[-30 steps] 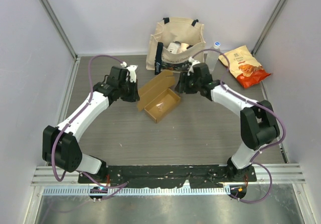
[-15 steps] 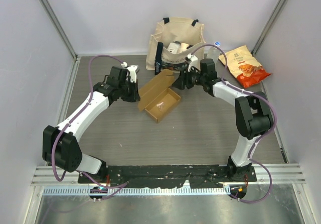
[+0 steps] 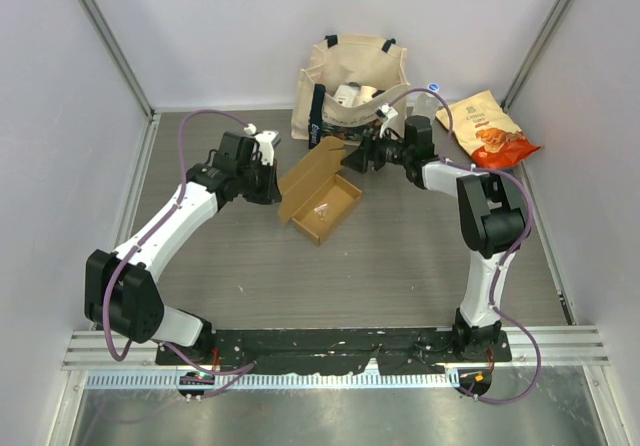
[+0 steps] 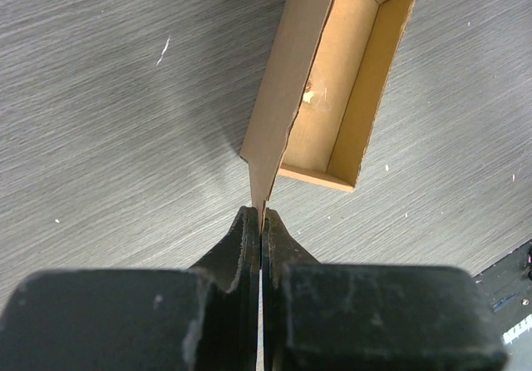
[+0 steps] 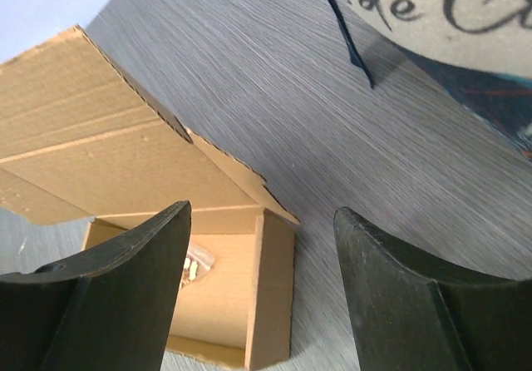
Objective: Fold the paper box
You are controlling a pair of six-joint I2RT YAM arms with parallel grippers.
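The paper box (image 3: 322, 204) is a plain brown cardboard tray with its lid flap raised, lying mid-table. My left gripper (image 3: 272, 188) is shut on the lid flap's corner; in the left wrist view the thin flap edge (image 4: 274, 121) runs into the closed fingertips (image 4: 246, 230), with the open tray (image 4: 349, 96) beyond. My right gripper (image 3: 362, 156) is open and empty at the box's far right corner; in the right wrist view the tray corner (image 5: 274, 288) and a side tab (image 5: 241, 180) lie between the spread fingers (image 5: 133, 279).
A beige printed tote bag (image 3: 350, 86) stands right behind the box and shows at the top right of the right wrist view (image 5: 432, 13). A yellow-orange snack packet (image 3: 490, 131) lies at the back right. Walls enclose the table on three sides.
My right arm has shifted slightly, its gripper opening wider at the box's far corner. The box turned slightly. The left gripper has kept its hold.
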